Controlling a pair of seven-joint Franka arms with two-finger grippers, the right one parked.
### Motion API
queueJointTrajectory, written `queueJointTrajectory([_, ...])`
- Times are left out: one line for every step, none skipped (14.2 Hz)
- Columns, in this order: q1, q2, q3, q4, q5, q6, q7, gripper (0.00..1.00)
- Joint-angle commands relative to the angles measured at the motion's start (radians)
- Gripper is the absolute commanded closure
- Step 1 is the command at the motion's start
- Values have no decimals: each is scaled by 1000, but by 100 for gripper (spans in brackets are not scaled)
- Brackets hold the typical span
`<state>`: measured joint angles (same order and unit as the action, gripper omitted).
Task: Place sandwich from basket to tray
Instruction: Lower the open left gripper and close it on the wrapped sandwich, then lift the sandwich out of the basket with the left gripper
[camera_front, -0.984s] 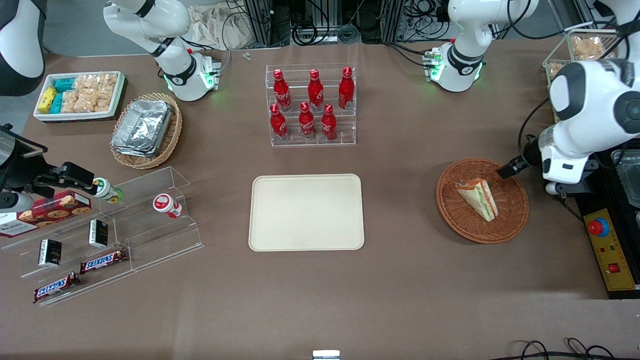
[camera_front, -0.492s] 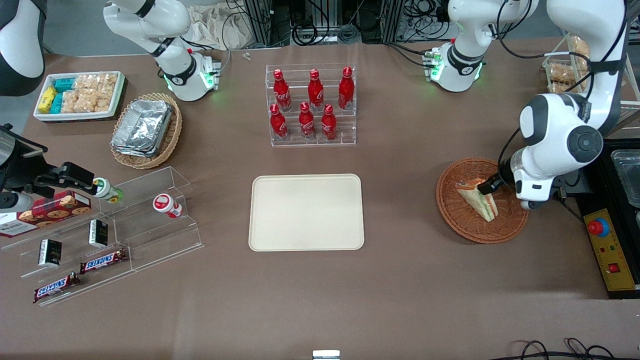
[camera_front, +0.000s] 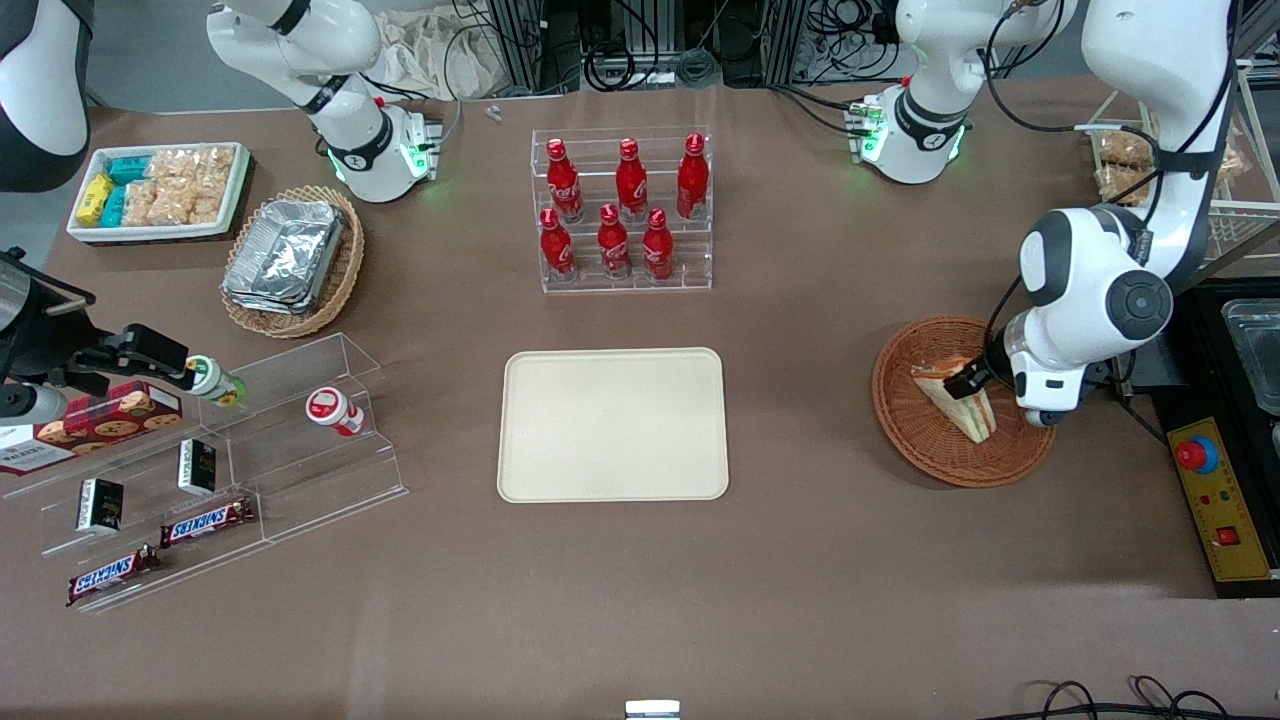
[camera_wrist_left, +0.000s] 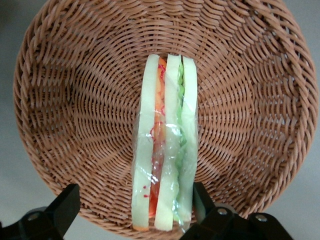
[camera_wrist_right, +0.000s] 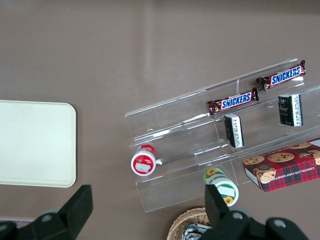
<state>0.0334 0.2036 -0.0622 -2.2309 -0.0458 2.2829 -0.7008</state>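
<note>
Tray (camera_front: 612, 424) lies flat at mid-surface (camera_front: 800, 560), nearer the front camera than the bottle rack (camera_front: 622, 210). Basket (camera_front: 925, 445) sits toward the working arm's end, well apart from the tray. Sandwich (camera_front: 948, 398) lies in the basket, cut edge up. Tool (camera_front: 968, 383) is low over the sandwich, fingers (camera_wrist_left: 62, 207) spread, one on each side of the wedge, not closed on it
</note>
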Motion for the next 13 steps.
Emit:
queueJointTrajectory([-6, 6, -5, -16, -11, 38, -40, 10])
queueJointTrajectory([-6, 7, -5, -13, -11, 38, -42, 21])
queueJointTrajectory([-6, 7, -5, -12, -11, 36, -42, 33])
queueJointTrajectory([-6, 7, -7, -10, -11, 36, -48, 45])
queueJointTrajectory([-6, 8, -14, -6, -9, 33, -68, 58])
queueJointTrajectory([-6, 7, -21, -3, -9, 32, -77, 69])
queueJointTrajectory([-6, 7, -21, 3, -9, 26, -77, 81])
queueJointTrajectory([-6, 7, -22, 7, -9, 23, -77, 93])
queueJointTrajectory([-6, 5, -28, 14, -9, 17, -77, 100])
queueJointTrajectory([-6, 5, -34, 29, -9, -3, -83, 100])
queueJointTrajectory([-6, 3, -41, 49, -3, -41, -86, 100])
queueJointTrajectory([-6, -1, -48, 83, 3, -98, -86, 100])
queueJointTrajectory([-6, -9, -56, 126, 7, -176, -86, 100])
